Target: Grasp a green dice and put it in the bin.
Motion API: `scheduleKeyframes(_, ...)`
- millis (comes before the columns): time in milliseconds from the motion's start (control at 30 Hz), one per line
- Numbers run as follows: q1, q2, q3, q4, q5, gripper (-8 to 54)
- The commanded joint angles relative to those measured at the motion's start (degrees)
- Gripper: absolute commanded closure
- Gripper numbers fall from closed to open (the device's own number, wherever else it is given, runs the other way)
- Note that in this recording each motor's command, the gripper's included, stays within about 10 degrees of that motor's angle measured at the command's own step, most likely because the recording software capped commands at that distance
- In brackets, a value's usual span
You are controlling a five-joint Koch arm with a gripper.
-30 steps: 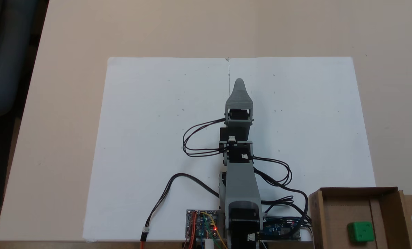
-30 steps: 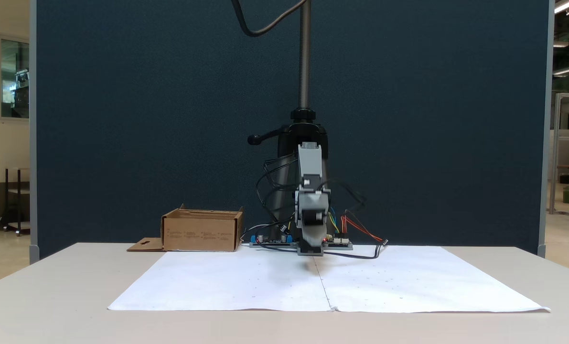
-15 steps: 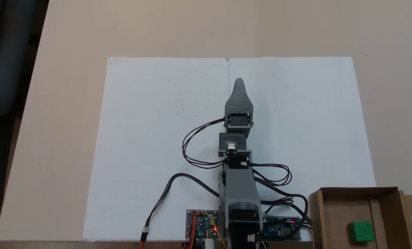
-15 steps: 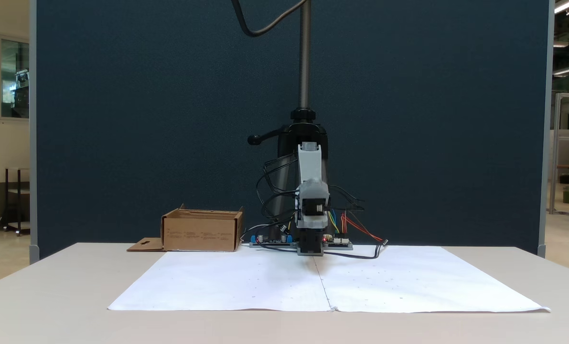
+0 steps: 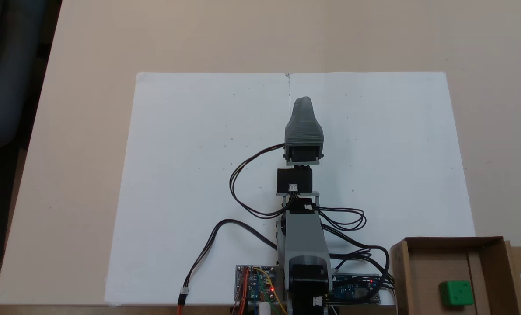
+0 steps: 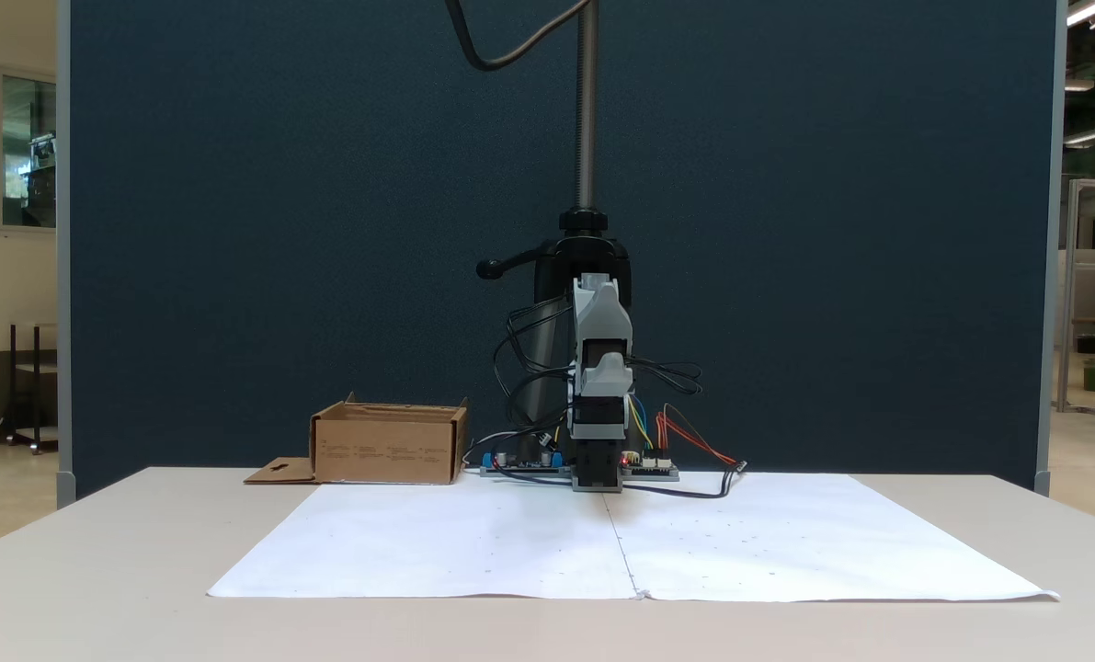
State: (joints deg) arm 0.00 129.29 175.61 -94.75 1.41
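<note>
The green dice [image 5: 456, 293] lies on the floor of the bin [image 5: 496, 267], the brown cardboard box at the table's lower right corner in a fixed view. From the front, the bin [image 6: 386, 448] stands left of the arm's base and its walls hide the dice. My gripper [image 5: 303, 101] points straight out over the white paper, far from the bin and held above the sheet [image 6: 601, 303]. Its jaws lie one over the other, so the gap between them cannot be read. I see nothing held in it.
A large white paper sheet [image 5: 190, 175] covers the middle of the beige table [image 5: 89, 52]. Black cables [image 5: 243, 192] loop beside the arm, and circuit boards [image 5: 256, 288] sit at its base. A dark partition [image 6: 280, 230] stands behind the table.
The gripper has tilted upward and risen from well above the paper to about the height of the upper arm. The dice and bin have not moved.
</note>
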Motion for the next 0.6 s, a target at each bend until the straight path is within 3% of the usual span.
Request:
scheduleKeyframes(0,-0.44,6.5,3.87,-5.27,-0.79,0.2)
scheduleKeyframes(567,-0.79,6.5,3.78,-5.27,-0.7,0.2)
